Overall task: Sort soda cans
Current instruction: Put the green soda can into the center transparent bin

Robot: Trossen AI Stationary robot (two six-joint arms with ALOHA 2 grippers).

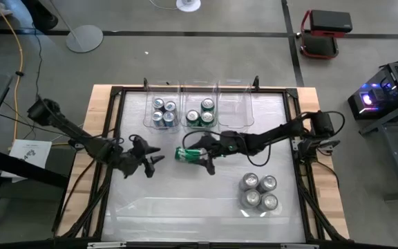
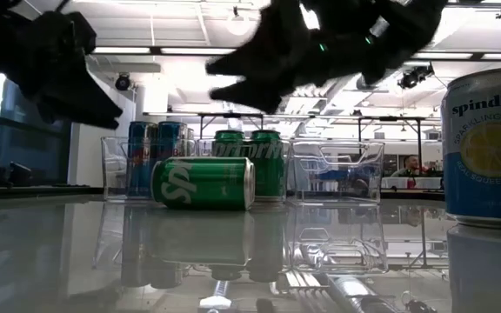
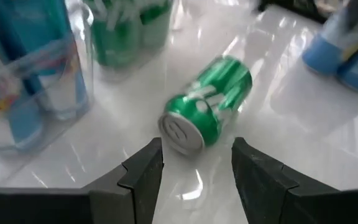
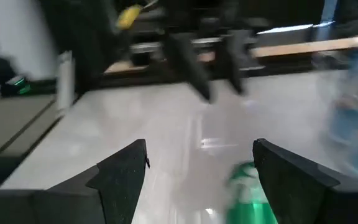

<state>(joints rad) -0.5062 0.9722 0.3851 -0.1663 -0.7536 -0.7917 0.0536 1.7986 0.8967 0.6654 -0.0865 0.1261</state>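
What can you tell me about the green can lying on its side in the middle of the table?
The green can is a small cylindrical metal can with green sides, white lettering and a silver top with a pull tab, clearest in the left wrist view. It lies tipped on its side on the glossy white table, in front of the clear bins, and nothing grips it. The right tool hangs open just above it; the left tool, open, faces its top from a short way off.
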